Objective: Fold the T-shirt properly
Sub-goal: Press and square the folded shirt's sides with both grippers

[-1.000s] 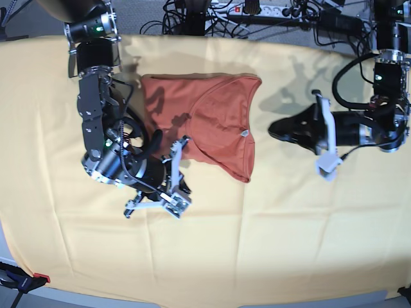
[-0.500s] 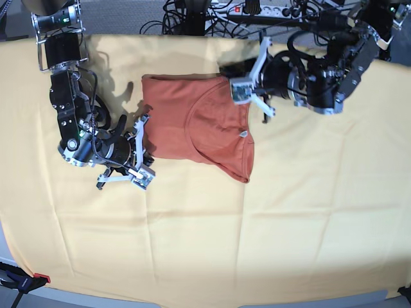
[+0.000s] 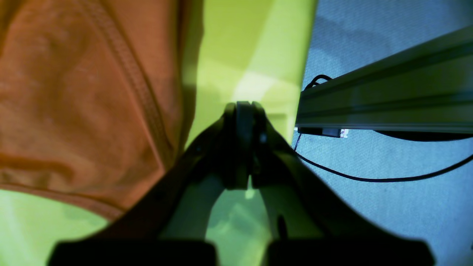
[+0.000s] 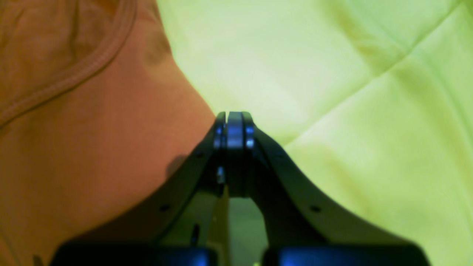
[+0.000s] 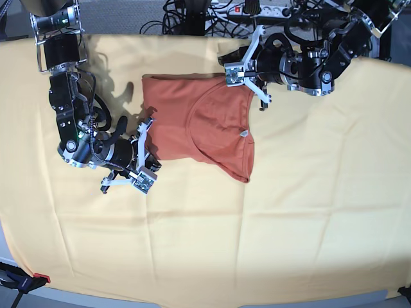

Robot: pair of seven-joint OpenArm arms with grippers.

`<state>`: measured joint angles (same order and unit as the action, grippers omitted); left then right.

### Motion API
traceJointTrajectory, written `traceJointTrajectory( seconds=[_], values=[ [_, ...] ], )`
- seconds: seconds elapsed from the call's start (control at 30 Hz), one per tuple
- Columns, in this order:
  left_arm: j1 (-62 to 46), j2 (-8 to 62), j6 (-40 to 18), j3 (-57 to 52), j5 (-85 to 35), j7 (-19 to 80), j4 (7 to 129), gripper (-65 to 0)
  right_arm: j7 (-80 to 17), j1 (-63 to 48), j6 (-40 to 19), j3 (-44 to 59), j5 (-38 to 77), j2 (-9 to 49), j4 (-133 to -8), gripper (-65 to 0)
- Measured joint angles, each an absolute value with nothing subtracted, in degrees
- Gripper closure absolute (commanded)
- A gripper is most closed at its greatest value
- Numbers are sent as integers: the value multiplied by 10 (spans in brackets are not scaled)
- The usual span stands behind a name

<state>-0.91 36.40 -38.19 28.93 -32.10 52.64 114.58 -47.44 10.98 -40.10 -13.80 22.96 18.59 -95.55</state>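
The rust-orange T-shirt lies partly folded on the pale yellow cloth, its white tag showing. My right gripper is shut at the shirt's lower left edge. In the right wrist view its tips meet right at the shirt's border, and I cannot tell whether they touch it. My left gripper is shut at the shirt's far right corner. In the left wrist view its tips are over yellow cloth just beside the shirt's hem, holding nothing.
Cables and a power strip lie beyond the table's far edge. A metal rail and a black cable show past that edge. A red clamp sits at the front left corner.
My left arm swung from the table's right side to the shirt's far right corner. My right arm pulled back left from the shirt's front, then edged slightly towards its lower left edge.
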Motion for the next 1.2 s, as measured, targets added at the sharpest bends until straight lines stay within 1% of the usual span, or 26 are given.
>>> traceJointTrajectory(
  seconds=[0.1,0.23,0.33,0.4,0.5,0.63,0.73,0.8,0.87,1.03,1.1,1.2],
  values=[
    [-5,364,-373,289,-321,522,1146,0,-462,117,-401,-151,232,186,-930,0],
    [-11,364,-373,289,-321,522,1141,0,-456,140,-401,-179,230,186,-857,0],
    [-11,364,-373,289,-321,513,1136,0,-456,152,-401,-180,229,186,-840,0],
    [-11,360,-374,289,-315,509,1125,0,-457,153,-400,-180,230,186,-840,0],
    [-11,336,-373,289,-285,497,1101,0,-480,151,-399,-180,249,186,-840,0],
    [-6,314,-367,289,-253,454,1067,0,-565,151,-395,-180,321,186,-840,0],
    [14,316,-371,289,-248,440,1046,0,-615,150,-396,-179,379,191,-842,0],
    [36,316,-371,289,-237,440,1034,0,-630,139,-397,-178,416,197,-844,0],
    [57,323,-359,289,-236,443,1021,0,-642,128,-397,-177,428,199,-849,0],
    [98,344,-356,288,-238,431,981,0,-661,91,-397,-179,471,213,-890,0],
    [113,346,-358,288,-241,413,957,0,-663,76,-397,-179,485,228,-911,0],
    [142,345,-360,289,-238,360,902,0,-671,55,-397,-178,513,255,-943,0]
  ],
)
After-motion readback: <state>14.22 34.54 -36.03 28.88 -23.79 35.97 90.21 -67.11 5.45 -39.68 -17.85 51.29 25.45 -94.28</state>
